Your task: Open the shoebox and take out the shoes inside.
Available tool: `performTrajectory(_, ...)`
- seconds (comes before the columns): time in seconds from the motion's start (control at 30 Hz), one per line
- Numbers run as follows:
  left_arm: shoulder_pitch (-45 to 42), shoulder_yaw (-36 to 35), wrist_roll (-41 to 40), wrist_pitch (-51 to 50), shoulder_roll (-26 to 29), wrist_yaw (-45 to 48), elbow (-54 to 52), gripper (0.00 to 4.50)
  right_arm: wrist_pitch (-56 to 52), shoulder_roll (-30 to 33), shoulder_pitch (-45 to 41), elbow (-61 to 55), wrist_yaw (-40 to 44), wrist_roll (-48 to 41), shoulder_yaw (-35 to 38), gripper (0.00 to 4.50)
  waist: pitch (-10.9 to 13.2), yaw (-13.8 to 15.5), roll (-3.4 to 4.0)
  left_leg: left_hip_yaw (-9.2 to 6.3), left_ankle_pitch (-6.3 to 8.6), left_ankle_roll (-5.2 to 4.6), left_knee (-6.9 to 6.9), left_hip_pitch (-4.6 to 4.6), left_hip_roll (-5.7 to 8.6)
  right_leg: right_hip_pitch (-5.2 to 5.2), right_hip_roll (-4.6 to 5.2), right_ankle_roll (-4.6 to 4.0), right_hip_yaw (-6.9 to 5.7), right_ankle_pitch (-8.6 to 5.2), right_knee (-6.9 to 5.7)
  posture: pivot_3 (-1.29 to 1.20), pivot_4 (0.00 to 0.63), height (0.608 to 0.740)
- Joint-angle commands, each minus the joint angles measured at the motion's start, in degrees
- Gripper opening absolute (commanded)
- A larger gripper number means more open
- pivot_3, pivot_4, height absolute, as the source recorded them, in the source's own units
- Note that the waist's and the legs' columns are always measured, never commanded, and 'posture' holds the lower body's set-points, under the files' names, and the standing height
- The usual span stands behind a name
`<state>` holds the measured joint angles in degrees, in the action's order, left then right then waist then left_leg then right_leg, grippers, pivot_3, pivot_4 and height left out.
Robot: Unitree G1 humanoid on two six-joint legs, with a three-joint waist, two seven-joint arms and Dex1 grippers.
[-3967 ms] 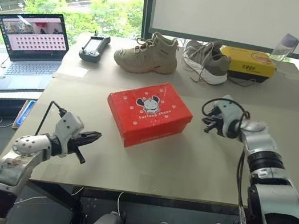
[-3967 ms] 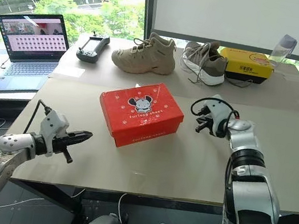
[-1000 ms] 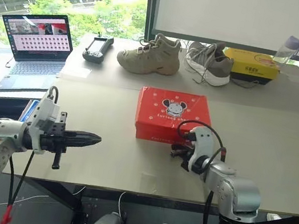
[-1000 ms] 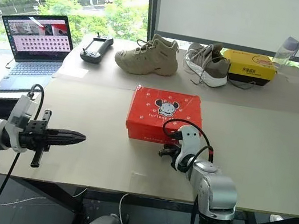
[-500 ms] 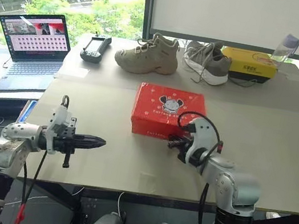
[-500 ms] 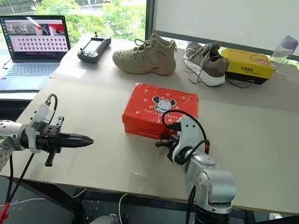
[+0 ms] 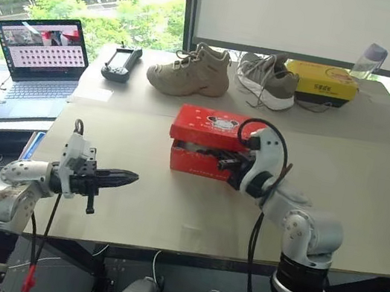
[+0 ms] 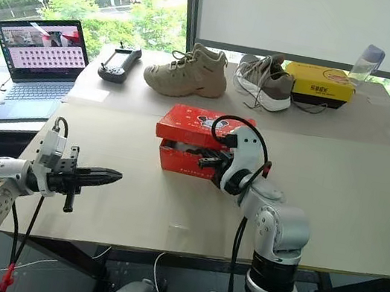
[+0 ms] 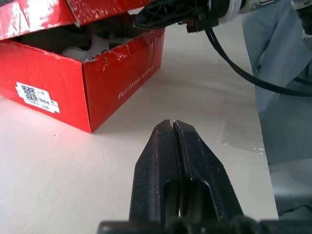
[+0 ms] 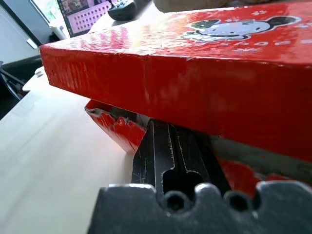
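Observation:
The red shoebox (image 7: 199, 163) with a mouse face on its lid (image 10: 204, 68) stands mid-table, the lid's front edge lifted so a dark gap shows. My right gripper (image 7: 221, 160) is shut, its fingers (image 10: 163, 146) wedged under that raised front edge and bearing the lid. The shoes lie mostly hidden in the box; a whitish bit (image 9: 91, 48) shows through the gap. My left gripper (image 7: 129, 177) is shut and holds nothing, hovering level over the table's front left, pointing at the box from some way off.
A laptop stands on a separate table to the left; along the table's far side stand a black controller (image 7: 123, 61), a beige boot (image 7: 193, 71), a grey sneaker (image 7: 268, 80), a yellow box (image 7: 321, 81) and a bottle (image 7: 369, 59). Bare tabletop (image 7: 369, 184) lies right of the shoebox.
My right gripper has risen under the lid's front edge, and the lid went from closed to ajar. The left gripper has risen too.

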<state>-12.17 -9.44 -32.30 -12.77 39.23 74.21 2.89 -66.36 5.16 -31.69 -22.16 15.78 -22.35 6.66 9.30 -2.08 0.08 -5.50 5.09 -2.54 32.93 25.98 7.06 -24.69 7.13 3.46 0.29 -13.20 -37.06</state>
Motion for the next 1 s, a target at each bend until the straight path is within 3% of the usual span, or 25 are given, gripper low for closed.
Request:
performTrajectory(0.03,0.9,-2.7,-2.0,0.3,-0.7,-2.1,-2.7,0.07,2.6,0.5,-2.9,-0.2,0.2,-1.3,0.6,0.03,0.0,0.0,0.0,0.0,0.0,0.0,0.0,0.0,0.0,0.0,-0.01,-0.02,0.0,0.01,0.0,0.0,0.15,0.732)
performTrajectory(0.47,9.3,-6.7,-2.4,2.5,-5.2,-12.0,-11.9,0.07,5.4,6.0,-15.2,7.6,2.1,-1.9,0.2,0.03,0.0,-0.3,0.0,0.0,0.0,0.0,-0.01,0.01,0.0,-0.01,0.02,-0.03,-0.01,0.02,0.0,0.0,0.15,0.732)
performTrajectory(0.87,8.3,-8.0,-4.6,0.2,-3.7,-15.2,-15.9,0.07,21.9,15.4,-31.3,37.5,10.9,6.9,-7.2,0.03,0.0,-0.3,0.0,0.01,0.0,0.0,-0.01,0.01,0.03,0.06,0.0,-0.03,-0.06,0.04,0.06,0.0,0.15,0.732)
performTrajectory(1.0,7.1,-7.9,-5.7,-1.1,-3.7,-16.0,-16.9,0.07,35.0,15.3,-40.4,59.3,7.8,15.1,-10.2,0.03,0.0,-0.6,0.0,0.02,-0.02,0.01,-0.01,-0.02,0.02,0.28,-0.1,-0.05,-0.02,0.07,0.05,0.0,0.15,0.732)
